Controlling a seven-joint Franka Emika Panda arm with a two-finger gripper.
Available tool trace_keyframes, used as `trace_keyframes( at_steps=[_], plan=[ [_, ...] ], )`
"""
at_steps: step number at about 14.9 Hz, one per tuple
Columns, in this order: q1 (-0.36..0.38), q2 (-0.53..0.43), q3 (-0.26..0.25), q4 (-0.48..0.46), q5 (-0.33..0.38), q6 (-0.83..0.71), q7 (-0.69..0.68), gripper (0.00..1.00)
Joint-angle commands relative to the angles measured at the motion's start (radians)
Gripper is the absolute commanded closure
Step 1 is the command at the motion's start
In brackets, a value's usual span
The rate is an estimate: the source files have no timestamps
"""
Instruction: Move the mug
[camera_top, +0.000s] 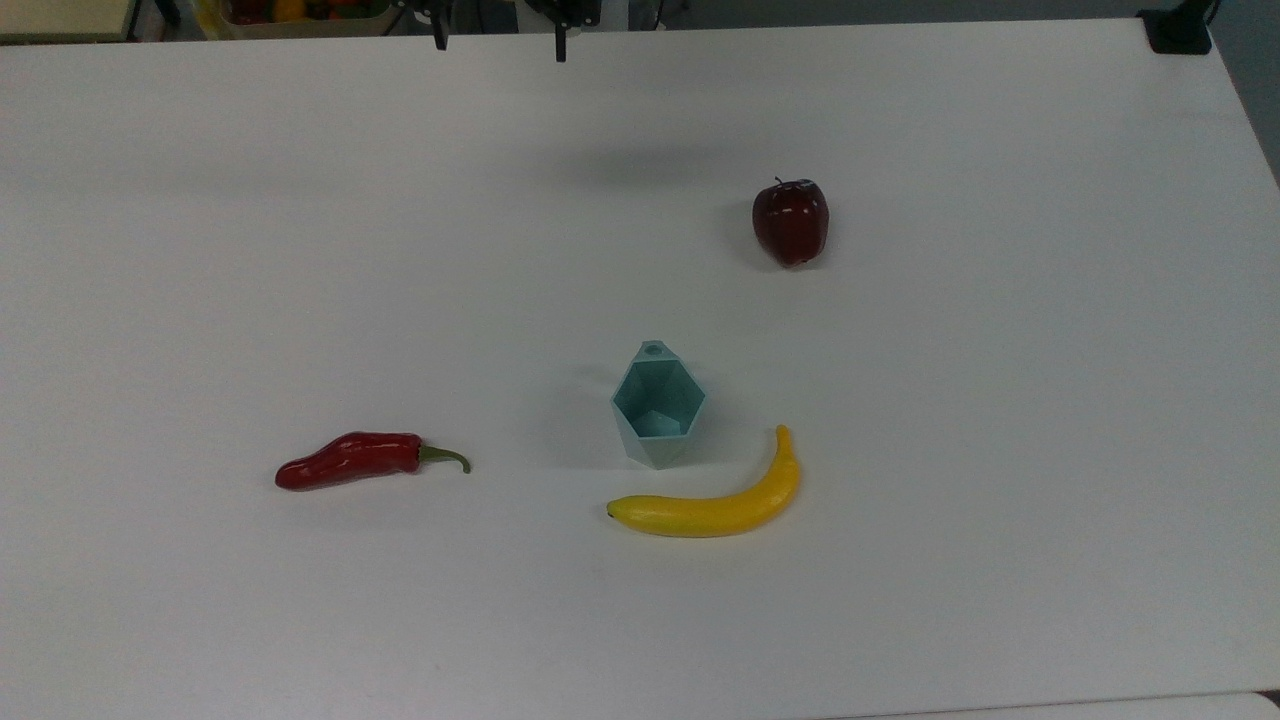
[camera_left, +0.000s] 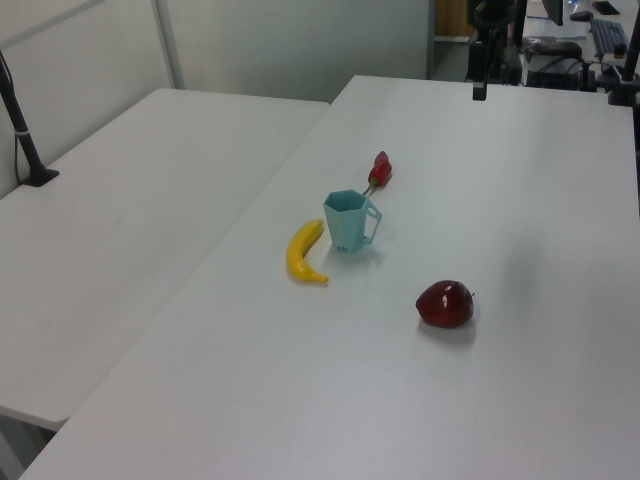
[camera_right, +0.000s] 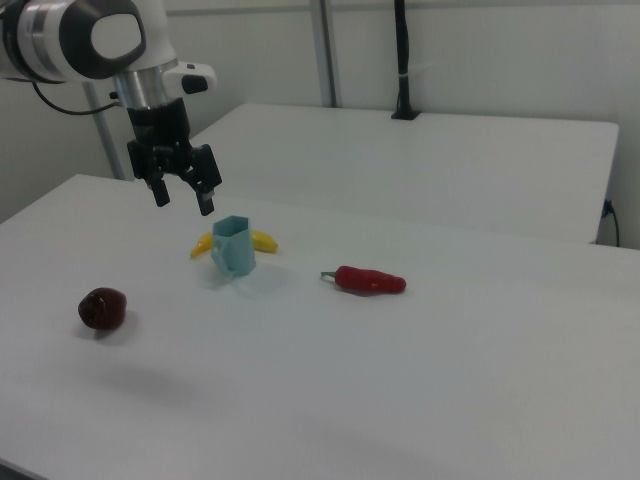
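Claw hangs wide above the table, mug just beside banana, pepper apart.

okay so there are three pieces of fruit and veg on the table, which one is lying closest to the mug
The banana. It curves just beside the mug, yellow and long. The red chili pepper and the dark red apple both lie much farther off on the table.

You have four loose things on the counter, one of each kind: one pale teal mug, one yellow banana just near of it, one red chilli pepper to the top view's left, and one dark red fruit, probably an apple, farther off.
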Motion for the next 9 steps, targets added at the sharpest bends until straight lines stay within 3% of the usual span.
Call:
trace_keyframes(
  at_steps=[1, 4, 9],
  plan=[
    [0.014, 0.003, 0.001, -0.012, -0.010, 0.072, -0.007, 0.00],
    [0.029, 0.052, 0.006, -0.009, 0.001, 0.175, -0.007, 0.00],
    [0.046, 0.158, 0.058, -0.004, -0.006, 0.344, -0.003, 0.00]
  ],
)
